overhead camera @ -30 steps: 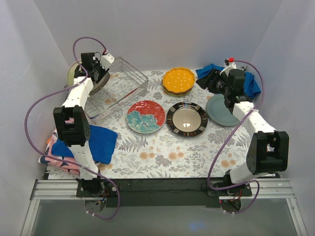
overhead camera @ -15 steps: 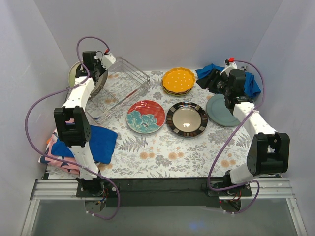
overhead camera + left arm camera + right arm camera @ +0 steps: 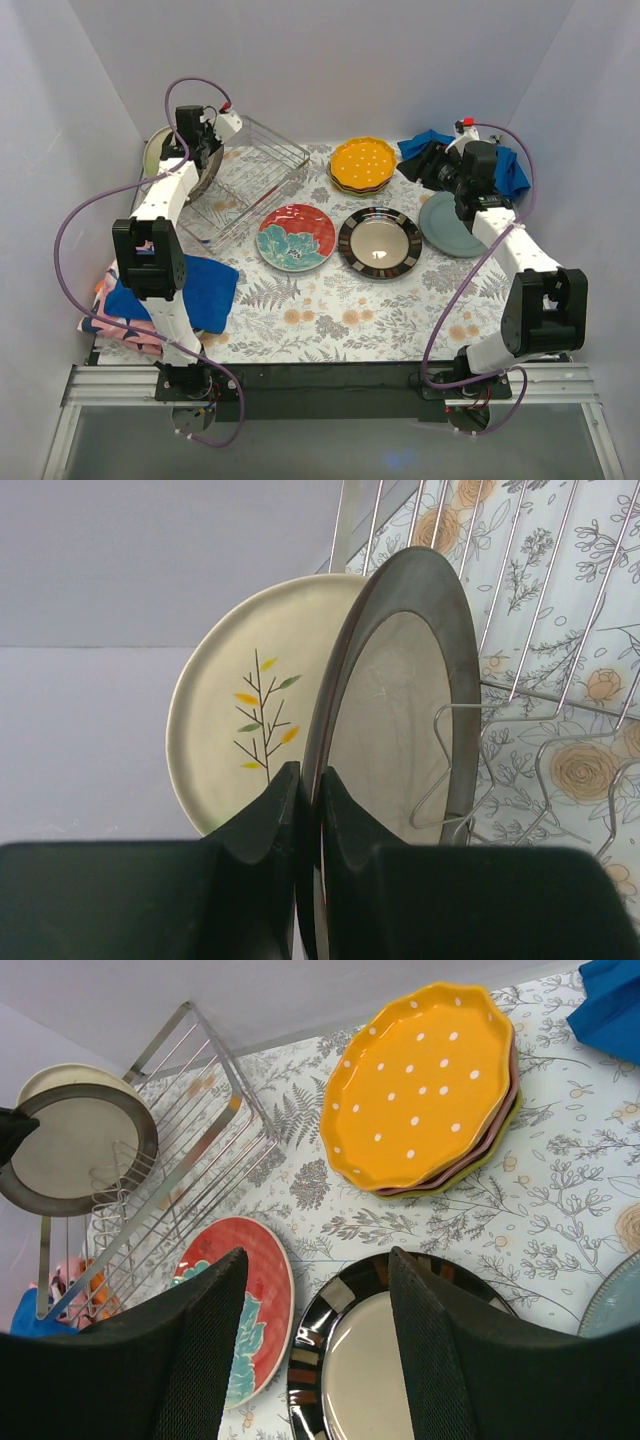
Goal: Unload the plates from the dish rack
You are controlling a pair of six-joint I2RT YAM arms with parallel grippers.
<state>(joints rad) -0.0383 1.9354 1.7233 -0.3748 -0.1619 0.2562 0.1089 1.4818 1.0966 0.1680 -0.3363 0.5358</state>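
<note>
The dish rack (image 3: 250, 180) stands at the back left. A dark-rimmed plate (image 3: 400, 700) stands on edge in it, and my left gripper (image 3: 312, 790) is shut on that plate's rim. Behind it stands a cream plate with a sprig (image 3: 230, 710). My left gripper (image 3: 200, 140) is over the rack's far left end. My right gripper (image 3: 315, 1255) hangs open and holds nothing, behind the flat teal-red floral plate (image 3: 262, 1290) and the dark-rimmed glossy plate (image 3: 370, 1360). An orange dotted plate (image 3: 362, 163) tops a stack. A grey-teal plate (image 3: 450, 225) lies under the right arm.
Blue cloths (image 3: 425, 143) lie at the back right beside my right gripper (image 3: 440, 165). Another blue cloth (image 3: 205, 290) lies over a pile of cloths at the left edge. White walls close in the table on three sides.
My left gripper has closed on the dark-rimmed plate's rim and moved slightly up and to the right. The rack has shifted a little with it. The right arm has stayed still.
</note>
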